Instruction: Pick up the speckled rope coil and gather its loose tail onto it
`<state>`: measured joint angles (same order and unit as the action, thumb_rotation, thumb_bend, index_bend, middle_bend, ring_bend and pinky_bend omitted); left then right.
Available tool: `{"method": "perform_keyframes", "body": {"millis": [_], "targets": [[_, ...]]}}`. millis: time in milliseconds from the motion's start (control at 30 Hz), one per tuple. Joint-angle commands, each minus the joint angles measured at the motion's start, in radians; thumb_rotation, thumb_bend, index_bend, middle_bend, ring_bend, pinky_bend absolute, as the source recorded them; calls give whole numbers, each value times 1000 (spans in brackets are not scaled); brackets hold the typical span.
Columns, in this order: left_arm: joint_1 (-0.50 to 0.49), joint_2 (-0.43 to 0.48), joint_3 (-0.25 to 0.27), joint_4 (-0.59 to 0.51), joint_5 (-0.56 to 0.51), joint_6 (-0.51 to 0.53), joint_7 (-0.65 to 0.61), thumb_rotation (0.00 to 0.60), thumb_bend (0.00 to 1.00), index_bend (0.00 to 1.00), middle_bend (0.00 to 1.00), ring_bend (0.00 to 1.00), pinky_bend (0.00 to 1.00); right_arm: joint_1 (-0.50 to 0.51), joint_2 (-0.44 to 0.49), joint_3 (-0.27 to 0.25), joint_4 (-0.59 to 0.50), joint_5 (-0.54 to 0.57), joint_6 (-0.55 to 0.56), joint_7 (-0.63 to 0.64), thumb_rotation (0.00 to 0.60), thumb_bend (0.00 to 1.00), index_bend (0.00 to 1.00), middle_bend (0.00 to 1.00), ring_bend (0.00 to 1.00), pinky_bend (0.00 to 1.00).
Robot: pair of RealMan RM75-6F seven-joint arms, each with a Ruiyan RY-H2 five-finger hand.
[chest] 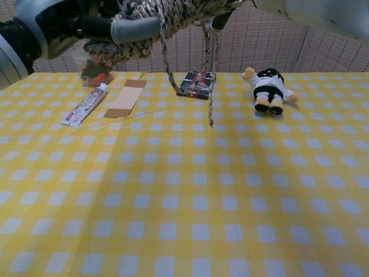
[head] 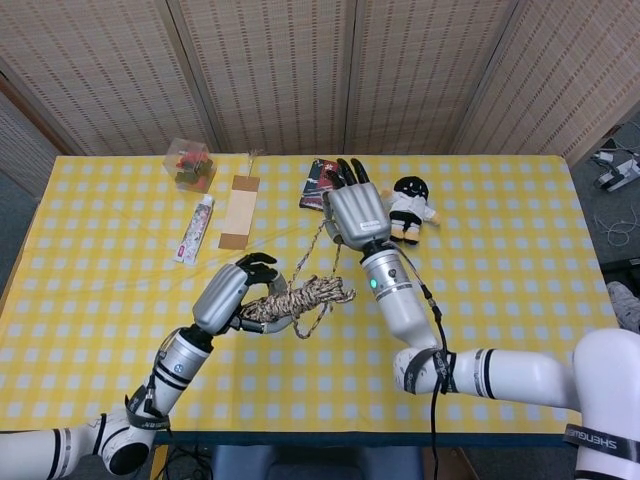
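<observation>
Left hand closed around speckled rope coil, raised above yellow-checked bench. Loose tail dangling from coil beneath right hand; right hand's grip on tail hidden, state undeterminable.

Worktop, covered in a yellow-and-white checked cloth, is carrying five items along its far side. A clear box of red pieces is sitting at the far left, with a toothpaste tube and a tan cardboard strip lying side by side nearby. A small dark packet is lying near the middle, and a black-haired plush doll is lying well apart to its right.
</observation>
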<state>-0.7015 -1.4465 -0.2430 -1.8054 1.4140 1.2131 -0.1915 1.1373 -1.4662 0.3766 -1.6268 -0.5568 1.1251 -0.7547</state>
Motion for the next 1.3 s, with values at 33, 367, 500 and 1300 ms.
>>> {"method": "perform_keyframes", "body": {"millis": [33,367,500,1300], "targets": [[20,28,-22,-12,1,25,-59,417,226,702,694,513,231,-26,-14,-40,41,-27,-31,39,600,357,600,187,0,10],[35,62,-88,-24,-72,36,-128,414,226,703,694,513,231,-66,-86,-135,145,-102,-84,87,600,355,601,187,0,10],[33,57,-109,-17,-107,40,-110,400,227,703,694,513,232,-74,-116,-162,162,-133,-89,85,600,355,604,187,0,10],[-17,-25,-221,206,-392,90,212,365,227,703,694,513,231,-101,-90,-271,-112,-321,13,-121,600,355,615,188,0,10]]}}
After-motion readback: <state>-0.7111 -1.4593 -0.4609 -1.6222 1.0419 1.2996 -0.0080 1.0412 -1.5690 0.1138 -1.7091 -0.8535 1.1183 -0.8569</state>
